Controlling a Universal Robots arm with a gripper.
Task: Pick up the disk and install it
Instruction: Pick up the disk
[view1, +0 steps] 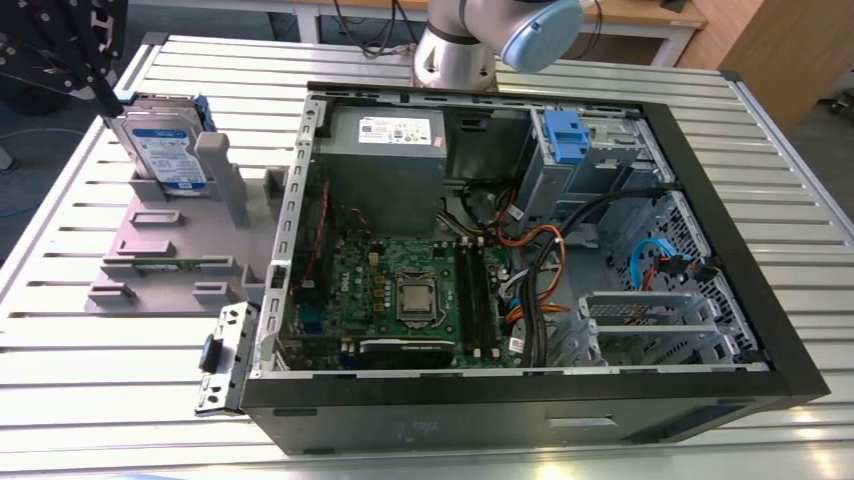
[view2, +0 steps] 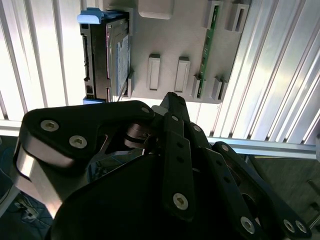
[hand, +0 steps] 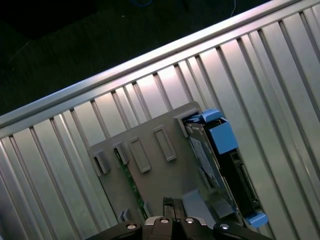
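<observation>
Jaws of gripper (hand: 172, 201) closed, flat silver disk (view1: 158, 150)

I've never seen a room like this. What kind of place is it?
Probably a robot lab: a robot arm stands at a slatted metal table, with an open computer case and a disk in a grey stand.

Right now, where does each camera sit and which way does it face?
Exterior view: off the arm, looking down on the open black computer case, the grey plastic stand and the slatted metal table; the arm's joints show.
First wrist view: on the arm, facing down at the stand and the silver, blue-framed disk; the black gripper shows.
Second wrist view: likewise, past the gripper's linkage.
All share stand and disk.
</observation>
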